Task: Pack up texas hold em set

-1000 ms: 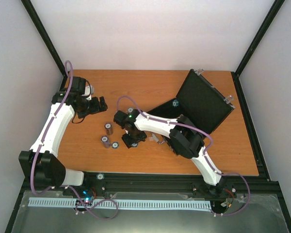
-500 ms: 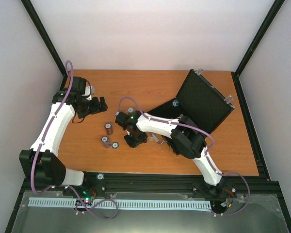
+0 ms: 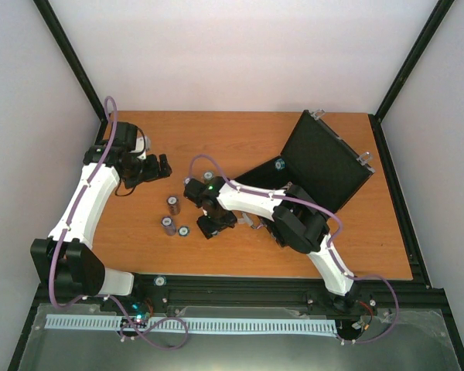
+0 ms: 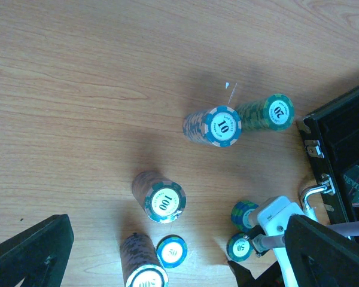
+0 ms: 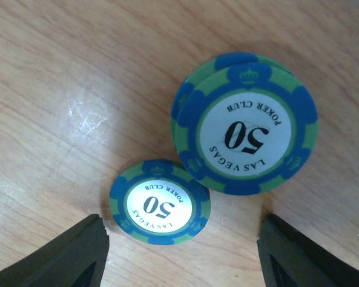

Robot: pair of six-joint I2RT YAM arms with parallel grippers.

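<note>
Currently, gathering the loose chips is judged to be the step in hand, and a plastic-wrapped item is already seen in the case. At the far left, the left gripper (image 3: 156, 167) is held over the table (image 3: 240, 139) with its jaws wide apart and nothing between them. To its right, loose chips are seen standing on the wood: a 500 stack (image 4: 145, 276) with a single 50 chip (image 4: 171, 251) just beside it, a 100 stack (image 4: 165, 202), and further on a 10 stack (image 4: 221, 125) close beside a 20 stack (image 4: 269, 113). Next, the right gripper (image 3: 214, 226) is positioned low over 2 piles of 50s: a lower 50 pile (image 5: 160, 202) and, just beside it, a taller 50 stack (image 5: 245, 125) whose top chip sits slightly askew. Its fingers (image 5: 78, 254) are spread and nothing is clamped. At the far right, the black case (image 3: 325, 162) lies open, its near corner close to the 20 stack. The next move is judged to call for the jaws to be centred on 1 pile, closed squarely so that no chip is squeezed out, and the pile carried rightwards into the case.
</note>
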